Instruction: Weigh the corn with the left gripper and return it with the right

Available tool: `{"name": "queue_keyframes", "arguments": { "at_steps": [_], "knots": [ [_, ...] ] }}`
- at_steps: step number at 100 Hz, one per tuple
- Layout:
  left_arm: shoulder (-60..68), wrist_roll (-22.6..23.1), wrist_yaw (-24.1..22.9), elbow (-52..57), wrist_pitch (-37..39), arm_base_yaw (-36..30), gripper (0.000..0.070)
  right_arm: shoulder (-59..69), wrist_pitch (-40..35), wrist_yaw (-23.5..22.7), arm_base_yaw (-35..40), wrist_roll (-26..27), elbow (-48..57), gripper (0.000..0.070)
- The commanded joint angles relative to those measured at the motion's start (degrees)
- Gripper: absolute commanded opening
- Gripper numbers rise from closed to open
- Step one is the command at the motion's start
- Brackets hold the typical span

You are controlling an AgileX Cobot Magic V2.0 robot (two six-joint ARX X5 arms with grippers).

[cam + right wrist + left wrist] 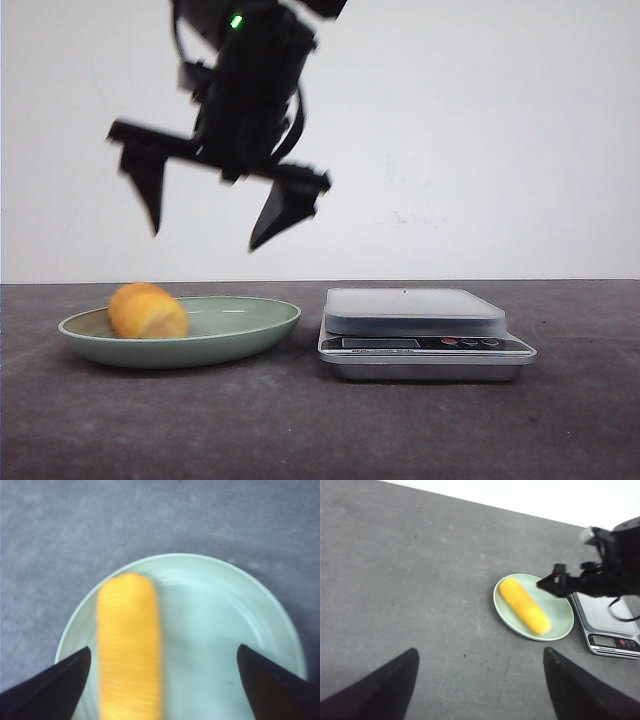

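the corn [147,311] lies on its side in the pale green plate [240,330] on the grey desk [300,430], toward the plate's left half in the front view, touched by neither claw. a silver kitchen scale [420,330] stands just beside the plate, its platform bare. the right claw [225,205] hangs above the plate with its fingers spread wide. the left claw [480,687] is wide apart too, over bare desk, well away from the plate

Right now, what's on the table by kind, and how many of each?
Corn: 1, lying in the plate
Plate: 1, green
Scale: 1, platform bare
Total: 3
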Motion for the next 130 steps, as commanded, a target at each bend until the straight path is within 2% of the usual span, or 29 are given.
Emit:
{"name": "queue_keyframes", "arguments": {
  "at_steps": [1, 12, 35, 58, 75, 87, 92, 101, 109, 116, 126, 130],
  "knots": [
    [-0.2, 1.3, -0.2, 0.6, 0.2, 0.0, 0.0474, -4.1, -0.1, -0.5, -2.0, -3.0, 1.4, 0.0592],
    [-0.2, 1.5, -0.2, 0.6, 0.3, 0.0, 0.0474, -10.4, -3.6, -1.9, -6.2, -5.9, 1.4, 0.0592],
    [-0.2, 1.6, -0.2, 0.6, 0.3, 0.0, 0.0474, -27.4, -13.8, -1.9, -15.7, -13.8, 1.4, 0.0592],
    [-0.2, 1.7, -0.2, 0.6, 1.8, 0.0, 0.0474, -47.3, -26.1, -2.2, -23.7, -18.0, 1.4, 0.0592],
    [-0.2, 1.7, -0.1, 0.6, 3.2, 0.0, 0.0474, -61.0, -35.0, 1.0, -26.4, -19.9, 1.4, 0.0591],
    [-0.2, 1.7, -0.1, 0.5, 3.3, 0.0, 0.0474, -69.1, -42.5, 5.8, -26.5, -19.3, 1.4, 0.0592],
    [-0.2, 1.7, -0.1, 0.3, 3.4, 0.0, 0.0474, -72.3, -45.7, 6.3, -26.5, -18.6, 1.2, 0.0592],
    [-0.2, 1.6, -0.1, -0.6, 4.4, 0.0, 0.0474, -78.0, -48.9, 4.9, -26.5, -15.6, -0.4, 0.0592],
    [-0.2, 1.5, -0.1, -1.8, 6.1, 0.0, 0.0473, -82.8, -49.1, 1.3, -26.5, -14.0, -3.3, 0.0591],
    [-0.2, 1.2, 0.4, -2.8, 7.3, 0.0, 0.0472, -86.9, -49.1, 0.9, -26.9, -13.2, -6.8, 0.0588],
    [-0.2, 1.2, 1.2, -4.5, 8.8, 0.0, 0.0463, -91.8, -49.0, 0.9, -28.0, -13.2, -12.3, 0.0529],
    [-0.2, 1.2, 1.3, -5.4, 9.6, 0.0, 0.0416, -93.4, -48.6, 0.8, -28.4, -13.3, -14.6, 0.0516]
  ]
}}
